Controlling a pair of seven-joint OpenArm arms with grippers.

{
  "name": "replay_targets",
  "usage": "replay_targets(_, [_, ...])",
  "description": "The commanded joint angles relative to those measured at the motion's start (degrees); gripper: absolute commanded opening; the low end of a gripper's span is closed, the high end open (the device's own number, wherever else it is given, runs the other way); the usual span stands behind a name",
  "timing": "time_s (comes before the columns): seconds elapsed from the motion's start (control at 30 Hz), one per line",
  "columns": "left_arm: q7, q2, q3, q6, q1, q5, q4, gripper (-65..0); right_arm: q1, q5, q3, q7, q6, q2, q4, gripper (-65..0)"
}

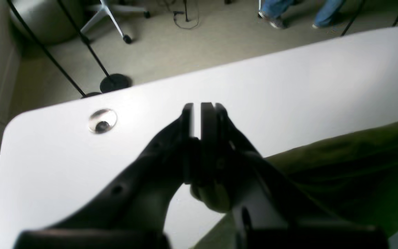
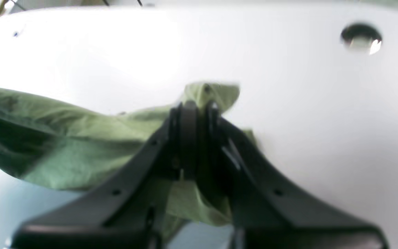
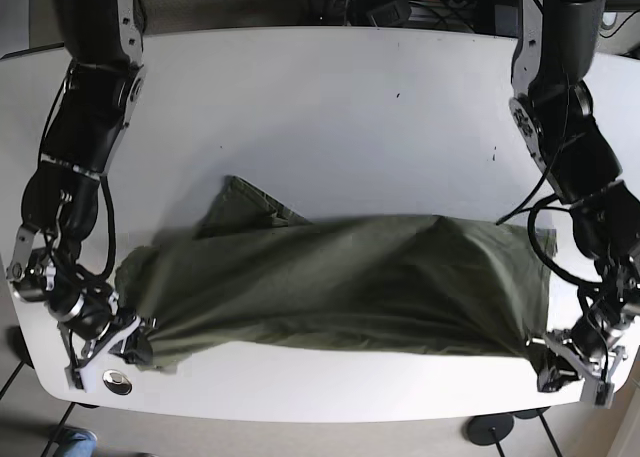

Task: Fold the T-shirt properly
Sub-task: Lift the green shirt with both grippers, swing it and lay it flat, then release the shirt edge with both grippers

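The left gripper (image 1: 201, 114) is being shown in the left wrist view with its jaws pressed nearly together, only a thin slit of light remaining between the tips. A small wad of olive cloth is being pinched lower down between the fingers. The T-shirt (image 1: 351, 173) is being seen to the right of the fingers, draped over the white table (image 1: 288, 86). A metal grommet (image 1: 102, 120) is set into the tabletop near the rounded corner.

In the right wrist view, the right gripper (image 2: 199, 110) is being seen closed on a fold of the T-shirt (image 2: 81, 145), a pale green tip of fabric being pushed up just past the fingertips. The rest of the cloth is trailing off to the left across the table (image 2: 306, 103).

In the base view, the T-shirt (image 3: 340, 282) is being held stretched in a long band across the near part of the table (image 3: 320, 107). The right gripper (image 3: 128, 342) is gripping its end on that view's left, and the left gripper (image 3: 560, 362) is gripping the end on that view's right, both near the front edge.
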Motion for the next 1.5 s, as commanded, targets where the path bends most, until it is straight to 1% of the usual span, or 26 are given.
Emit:
replay_targets(0.03, [-1.96, -1.28, 0.11, -0.03, -8.1, -1.02, -2.25, -65.0, 7.66, 0.83, -1.22, 1.86, 0.18, 2.09, -1.5, -63.3])
replay_targets(0.13, [-2.84, -1.54, 1.34, -0.03, -18.57, -0.93, -8.58, -65.0, 18.12, 0.83, -5.18, 3.0, 0.18, 4.46, -5.72, -63.3])
replay_targets(0.2, [-4.6, -3.04, 3.28, -0.03, -24.72, -0.93, -12.01, -65.0, 25.77, 0.92, -7.38, 3.26, 0.18, 5.69, -9.24, -63.3])
replay_targets(0.27, [-5.22, -3.74, 4.6, -0.03, -30.17, -1.02, -14.38, -65.0, 32.01, 0.92, -9.58, 3.26, 0.18, 6.75, -11.26, -63.3])
replay_targets(0.37, [-4.87, -3.83, 4.77, -0.03, -30.49, -1.02, -15.09, -65.0, 38.96, 1.18, -11.86, 3.0, 0.44, 7.8, -12.85, -63.3])
replay_targets(0.43, [-4.69, -3.92, 4.77, -0.03, -30.49, -1.2, -14.73, -65.0, 39.07, 1.27, -11.95, 1.33, 0.44, 7.89, -10.91, -63.3])
replay_targets(0.5, [-2.93, -5.59, 4.68, -0.03, -30.49, -1.46, -11.75, -65.0, 39.07, 1.36, -11.86, -1.13, 0.44, 7.89, -7.92, -63.3])
replay_targets(0.53, [-1.96, -6.11, 4.42, -0.03, -30.49, -1.55, -9.37, -65.0, 36.49, 1.36, -11.42, -2.01, 0.44, 7.89, -5.99, -63.3])
replay_targets(0.57, [-1.88, -6.03, 4.42, -0.03, -29.29, -1.55, -7.53, -65.0, 33.68, 1.36, -9.31, -2.1, 0.44, 7.89, -4.05, -63.3])
replay_targets(0.67, [-1.7, -6.03, 3.98, -0.03, -19.53, -2.34, -0.4, -65.0, 24.19, 1.36, -4.65, -4.91, 0.36, 7.54, 2.8, -63.3])
replay_targets(0.73, [-1.7, -6.2, 0.9, -0.03, -11.71, -4.36, 3.46, -65.0, 16.63, 1.36, -2.02, -5.97, 0.36, 7.01, 7.02, -63.3])
replay_targets(0.77, [-1.61, -6.03, -0.42, -0.03, -7.84, -5.24, 5.22, -65.0, 12.23, 1.36, -0.26, -5.88, 0.44, 6.04, 8.87, -63.3])
replay_targets(0.87, [-1.61, -6.2, -3.84, -0.03, 5.0, -8.84, 11.38, -65.0, -1.66, 1.36, 4.49, -6.14, 0.71, 4.37, 16.96, -63.3])
replay_targets(0.9, [-1.61, -6.03, -5.78, -0.03, 11.06, -10.51, 13.84, -65.0, -7.81, 1.27, 6.07, -5.88, 0.8, 2.79, 19.51, -63.3])
replay_targets(1.03, [-1.61, -5.76, -10.88, -0.03, 27.76, -15.7, 21.05, -65.0, -22.76, 1.27, 9.41, -5.79, 0.88, -0.72, 26.28, -63.3])
replay_targets(1.1, [-1.61, -4.09, -14.13, -0.03, 37.79, -19.92, 25.62, -65.0, -31.46, 1.27, 10.56, -5.79, 0.88, -2.75, 30.41, -63.3])
replay_targets(1.13, [-1.61, -3.48, -15.8, -0.03, 40.95, -20.71, 27.11, -65.0, -34.27, 1.27, 10.64, -5.79, 0.88, -3.36, 31.55, -63.3])
replay_targets(1.2, [-1.61, -1.45, -18.79, -0.03, 46.93, -21.24, 29.57, -65.0, -39.11, 1.27, 10.64, -5.79, 0.88, -4.68, 32.87, -63.3])
replay_targets(1.27, [-1.61, 0.39, -20.99, -0.03, 51.5, -21.24, 31.24, -65.0, -43.24, 1.27, 10.73, -5.79, 0.88, -5.38, 33.04, -63.3])
replay_targets(1.3, [-1.61, 1.36, -22.48, -0.03, 55.11, -21.24, 32.21, -65.0, -46.32, 1.27, 10.73, -5.79, 0.88, -5.56, 33.13, -63.3])
replay_targets(1.37, [-1.61, 1.97, -24.42, -0.03, 58.97, -21.24, 32.21, -65.0, -50.01, 1.27, 10.73, -5.18, 0.88, -5.56, 33.13, -63.3])
replay_targets(1.5, [-1.88, 3.12, -27.67, -0.03, 64.42, -21.15, 31.24, -65.0, -57.31, 1.36, 10.73, -1.13, 0.88, -5.56, 33.13, -63.1])
